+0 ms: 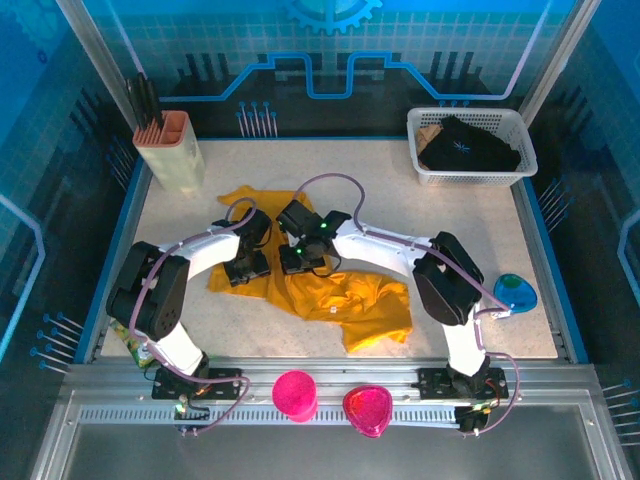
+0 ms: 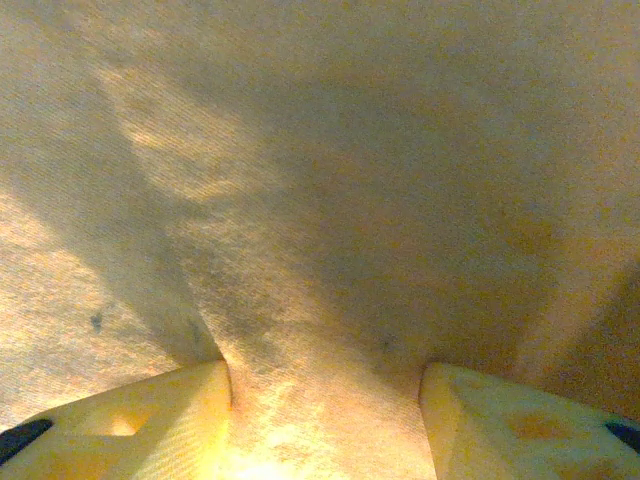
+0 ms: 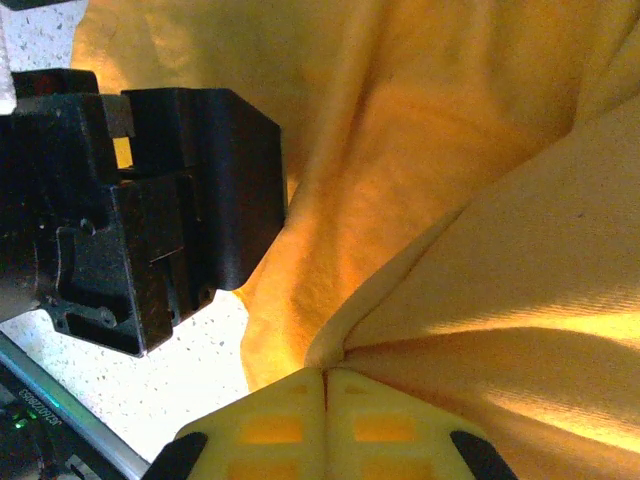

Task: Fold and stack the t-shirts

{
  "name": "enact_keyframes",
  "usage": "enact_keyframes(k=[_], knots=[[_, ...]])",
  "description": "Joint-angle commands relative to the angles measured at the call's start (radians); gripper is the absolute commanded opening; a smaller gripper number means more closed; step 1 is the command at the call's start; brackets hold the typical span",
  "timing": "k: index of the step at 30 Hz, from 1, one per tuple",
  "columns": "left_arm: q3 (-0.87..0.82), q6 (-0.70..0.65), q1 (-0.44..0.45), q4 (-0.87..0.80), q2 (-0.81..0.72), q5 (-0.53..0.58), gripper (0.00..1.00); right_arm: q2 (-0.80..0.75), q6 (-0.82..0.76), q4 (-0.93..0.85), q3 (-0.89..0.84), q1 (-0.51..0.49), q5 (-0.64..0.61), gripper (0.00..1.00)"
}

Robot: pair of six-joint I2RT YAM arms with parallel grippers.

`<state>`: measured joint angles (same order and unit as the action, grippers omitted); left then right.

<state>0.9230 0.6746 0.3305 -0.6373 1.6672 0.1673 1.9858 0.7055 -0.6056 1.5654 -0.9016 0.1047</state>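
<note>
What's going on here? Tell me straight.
Both arms are working on one orange t-shirt, which lies crumpled and not yet folded. The right claw is shut on a pinch of the cloth. The left claw is open, pressed into the fabric with its fingers apart. A basket at the far right holds dark clothes.

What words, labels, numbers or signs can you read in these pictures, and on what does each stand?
No text can be read.
Gear outline on the back wall: a sign, no letters.
Print on the dark rail: too blurred.
The t-shirt: no print visible.
</note>
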Motion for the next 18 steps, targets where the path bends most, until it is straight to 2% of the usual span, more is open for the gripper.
enact_keyframes(k=[1,6,10,11,14,18], knots=[[-0.022,-0.013,0.008,0.028,0.042,-0.037,0.54,0.003,-0.023,-0.044,0.052,-0.005,-0.056,0.00],[-0.021,-0.015,0.008,0.031,0.043,-0.040,0.54,-0.019,-0.062,-0.146,0.128,0.012,-0.164,0.01],[-0.020,-0.019,0.008,0.024,0.042,-0.030,0.54,-0.019,-0.066,-0.163,0.116,0.035,-0.076,0.32],[-0.019,-0.020,0.008,0.022,0.042,-0.028,0.54,-0.023,-0.060,-0.162,0.103,0.039,-0.053,0.36],[-0.018,-0.020,0.008,0.017,0.038,-0.024,0.54,-0.071,-0.048,-0.155,0.047,0.055,-0.065,0.46],[-0.012,-0.023,0.008,0.010,0.033,-0.023,0.54,-0.156,-0.053,-0.172,-0.036,0.143,-0.128,0.47]])
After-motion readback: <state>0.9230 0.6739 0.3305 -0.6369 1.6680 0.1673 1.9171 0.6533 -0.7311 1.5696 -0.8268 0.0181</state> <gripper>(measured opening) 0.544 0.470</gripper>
